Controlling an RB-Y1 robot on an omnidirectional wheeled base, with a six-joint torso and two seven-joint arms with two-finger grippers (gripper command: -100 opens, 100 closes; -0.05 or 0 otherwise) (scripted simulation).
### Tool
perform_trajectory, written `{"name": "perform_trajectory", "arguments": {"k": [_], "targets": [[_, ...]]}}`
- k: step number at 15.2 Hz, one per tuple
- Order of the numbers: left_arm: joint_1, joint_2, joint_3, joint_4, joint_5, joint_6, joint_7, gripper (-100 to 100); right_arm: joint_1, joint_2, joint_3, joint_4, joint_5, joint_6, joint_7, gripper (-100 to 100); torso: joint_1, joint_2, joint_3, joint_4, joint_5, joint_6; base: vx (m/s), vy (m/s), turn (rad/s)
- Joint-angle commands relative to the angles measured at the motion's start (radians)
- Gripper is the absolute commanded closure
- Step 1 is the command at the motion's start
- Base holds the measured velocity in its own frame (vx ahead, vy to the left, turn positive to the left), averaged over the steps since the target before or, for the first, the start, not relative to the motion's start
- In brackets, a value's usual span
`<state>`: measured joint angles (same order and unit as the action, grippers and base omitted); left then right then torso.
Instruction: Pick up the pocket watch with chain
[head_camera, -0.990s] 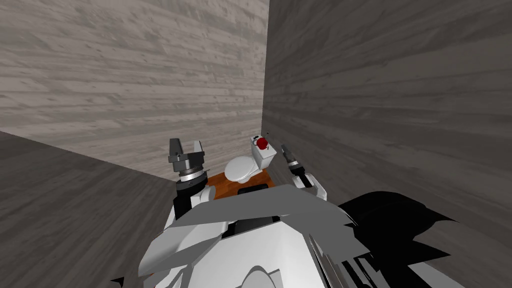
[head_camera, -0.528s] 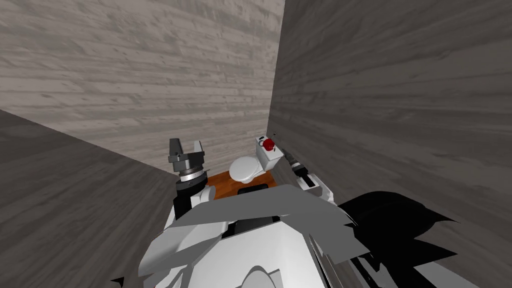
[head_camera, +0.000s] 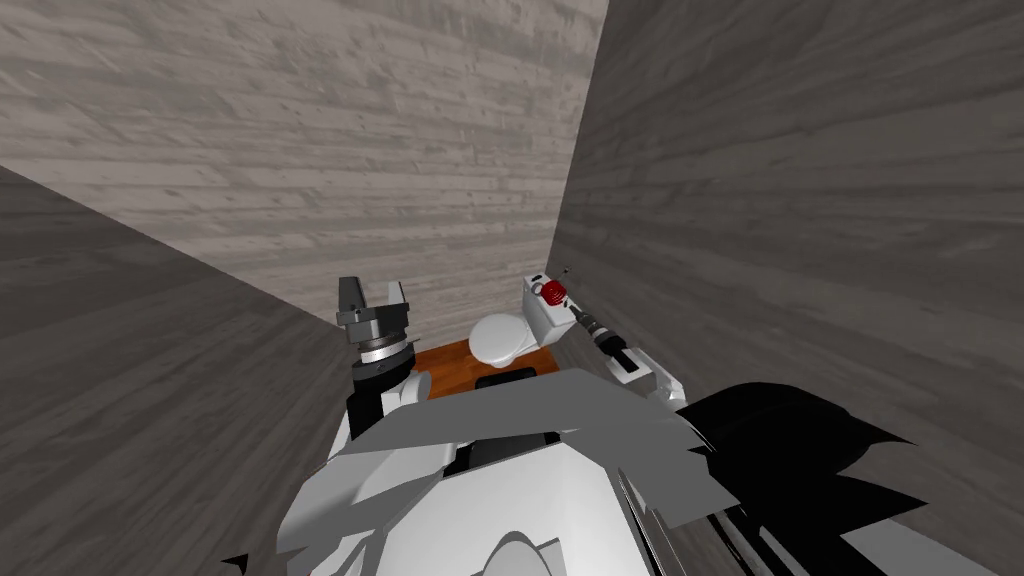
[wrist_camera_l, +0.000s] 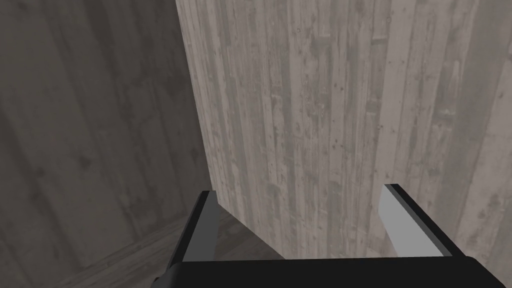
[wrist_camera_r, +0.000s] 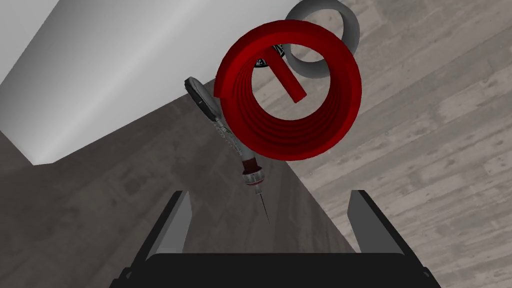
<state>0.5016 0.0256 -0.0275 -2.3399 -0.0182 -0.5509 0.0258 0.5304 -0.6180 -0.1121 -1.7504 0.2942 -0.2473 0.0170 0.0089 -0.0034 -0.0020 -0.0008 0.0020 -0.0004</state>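
Observation:
The pocket watch (wrist_camera_r: 199, 95), a black-and-white patterned disc, rests on the white toilet tank's top (wrist_camera_r: 115, 65), and a syringe-like tool points toward my right gripper. A red coil-shaped thing (wrist_camera_r: 320, 130) sits right beside the watch and hides part of it. My right gripper (wrist_camera_r: 267, 196) is open a short way in front of the tool's needle, touching nothing. In the head view it (head_camera: 580, 314) hovers at the tank's (head_camera: 543, 320) right side, close to the red thing (head_camera: 552, 292). My left gripper (head_camera: 372, 292) is raised on the left, its fingers (wrist_camera_l: 202, 225) open and empty.
A grey ring (wrist_camera_r: 350, 30) lies behind the red coil. The small syringe-like tool has a needle at its end. The toilet bowl (head_camera: 503, 338) stands on a brown floor patch (head_camera: 445, 365). Wood-plank walls close in on both sides and behind.
My view has swung, so the toilet and corner sit further right in the picture. The right gripper has crept closer to the tank's top and stayed open. The left arm has not moved.

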Motion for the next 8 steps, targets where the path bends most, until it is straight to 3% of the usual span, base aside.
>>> {"name": "perform_trajectory", "arguments": {"k": [1,2,4,8], "targets": [[0.0,0.0,0.0,0.0,0.0,0.0,0.0,0,0.009,-0.047,-0.006,0.039,0.016,0.021,0.011,-100,0.0,0.0,0.0,0.0,0.0,0.0,0.072,0.108,0.12],[0.0,0.0,0.0,0.0,0.0,0.0,0.0,0,0.009,-0.047,-0.006,0.039,0.016,0.021,0.011,-100,0.0,0.0,0.0,0.0,0.0,0.0,0.067,0.09,0.074],[0.0,0.0,0.0,0.0,0.0,0.0,0.0,0,0.015,-0.104,-0.011,0.089,0.037,0.053,0.025,-100,-0.002,0.0,0.0,0.0,0.0,0.0,0.072,0.085,0.114],[0.0,0.0,0.0,0.0,0.0,0.0,0.0,0,0.02,-0.165,-0.015,0.136,0.057,0.083,0.038,-100,0.0,0.0,0.0,0.0,0.0,0.0,0.063,0.103,0.122]]}}
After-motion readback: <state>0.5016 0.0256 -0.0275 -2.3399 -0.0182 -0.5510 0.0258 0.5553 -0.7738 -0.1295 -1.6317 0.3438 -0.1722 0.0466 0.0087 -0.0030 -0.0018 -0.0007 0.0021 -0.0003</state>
